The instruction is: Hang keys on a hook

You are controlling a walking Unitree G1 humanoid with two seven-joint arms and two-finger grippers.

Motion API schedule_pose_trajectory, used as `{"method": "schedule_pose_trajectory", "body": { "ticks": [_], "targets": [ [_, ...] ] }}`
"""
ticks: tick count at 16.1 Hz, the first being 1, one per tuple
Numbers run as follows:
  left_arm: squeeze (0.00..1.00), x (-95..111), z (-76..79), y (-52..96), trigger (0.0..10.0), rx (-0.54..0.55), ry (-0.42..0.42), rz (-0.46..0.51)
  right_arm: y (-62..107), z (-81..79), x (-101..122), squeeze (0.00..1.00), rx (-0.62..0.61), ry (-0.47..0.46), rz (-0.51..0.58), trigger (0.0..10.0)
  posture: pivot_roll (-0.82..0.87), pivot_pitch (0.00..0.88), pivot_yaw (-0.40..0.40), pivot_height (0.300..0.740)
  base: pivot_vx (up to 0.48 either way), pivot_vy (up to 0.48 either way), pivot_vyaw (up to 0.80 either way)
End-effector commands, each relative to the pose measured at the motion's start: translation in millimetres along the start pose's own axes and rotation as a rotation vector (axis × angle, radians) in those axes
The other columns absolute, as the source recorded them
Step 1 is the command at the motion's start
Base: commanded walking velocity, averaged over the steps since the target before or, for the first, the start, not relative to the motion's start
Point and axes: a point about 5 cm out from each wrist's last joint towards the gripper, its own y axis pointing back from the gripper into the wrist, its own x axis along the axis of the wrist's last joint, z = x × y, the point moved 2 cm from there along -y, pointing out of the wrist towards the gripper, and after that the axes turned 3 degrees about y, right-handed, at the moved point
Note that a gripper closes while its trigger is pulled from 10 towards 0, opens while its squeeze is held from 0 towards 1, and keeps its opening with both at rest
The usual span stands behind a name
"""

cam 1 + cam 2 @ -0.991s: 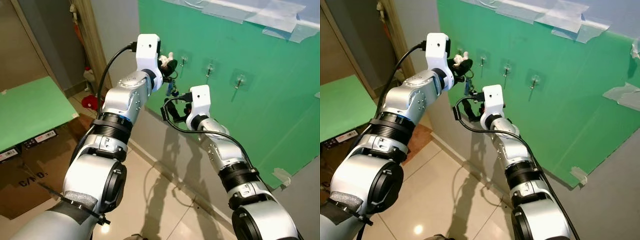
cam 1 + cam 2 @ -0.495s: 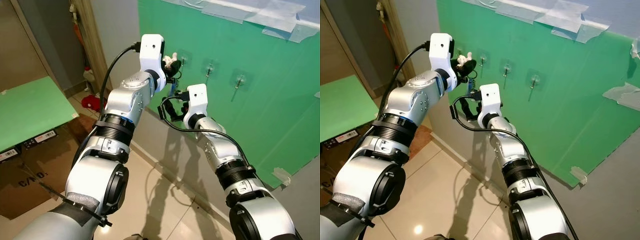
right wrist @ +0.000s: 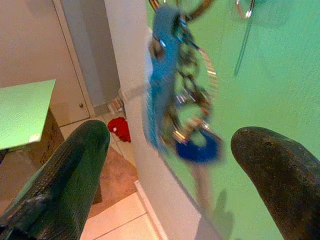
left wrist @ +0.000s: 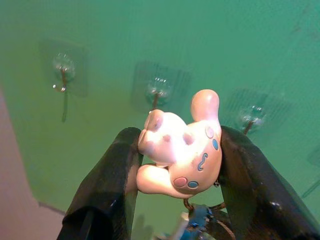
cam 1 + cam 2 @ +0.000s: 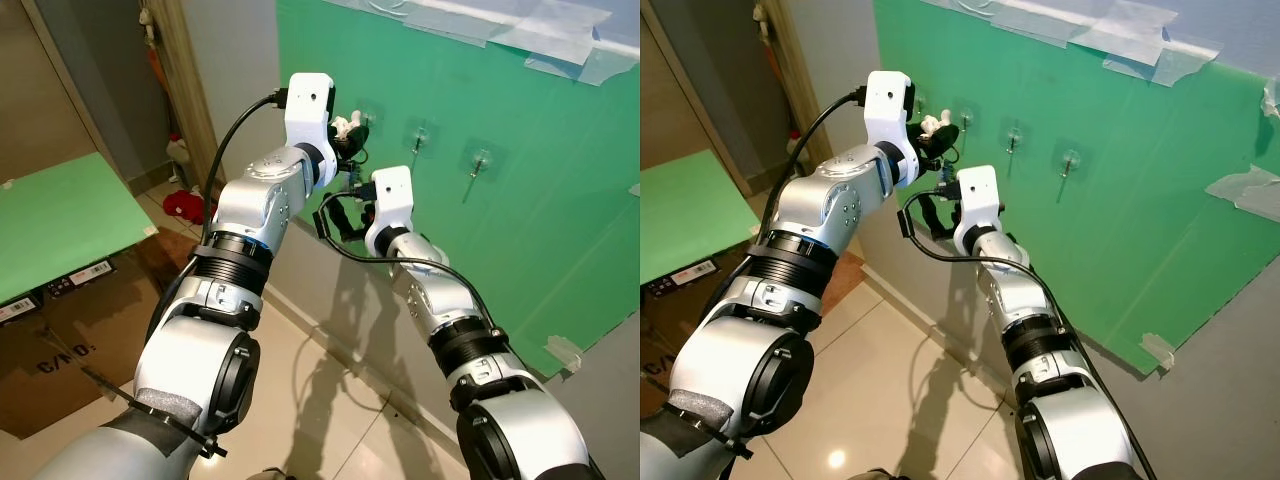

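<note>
The left gripper (image 4: 172, 170), clamped on the pale charm (image 4: 182, 150) of the keys (image 3: 182, 95), has edged closer to the green board (image 5: 520, 230) over the last second — the charm now sits just before the row of hooks (image 4: 156, 92), none of them yet carrying the ring. The keys dangle below the charm, apart from the board. The right gripper (image 3: 165, 170) has risen and waits under the bunch with fingers spread wide, holding nothing. Judging by the approach, the hanging step is near: the ring must next be brought over a hook's tip.
</note>
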Motion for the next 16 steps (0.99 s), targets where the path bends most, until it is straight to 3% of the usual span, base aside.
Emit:
{"method": "schedule_pose_trajectory", "body": {
  "ticks": [1, 14, 15, 16],
  "targets": [
    [0.00, 4, 4.1, 1.0, 0.0, -0.017, -0.008, 0.011, -3.2, 0.8, 9, 0.00, -0.010, 0.006, 0.025, 10.0, -0.06, 0.000, 0.038, 0.740, 0.000, 0.000, 0.00],
    [0.00, 6, 14.8, 2.2, 0.0, -0.055, -0.001, 0.010, -7.0, 3.0, 12, 0.00, -0.038, -0.004, 0.028, 10.0, -0.05, 0.000, 0.034, 0.740, 0.000, 0.000, 0.00],
    [0.00, 6, 15.3, 2.3, 0.0, -0.057, 0.000, 0.010, -7.1, 3.1, 12, 0.00, -0.040, -0.002, 0.030, 8.5, -0.05, 0.000, 0.033, 0.740, 0.000, 0.000, 0.00],
    [0.00, 6, 16.2, 2.6, 0.0, -0.061, 0.002, 0.010, -7.3, 3.0, 12, 0.00, -0.041, -0.002, 0.032, 0.0, -0.05, 0.000, 0.031, 0.740, 0.000, 0.000, 0.00]
  ]
}}
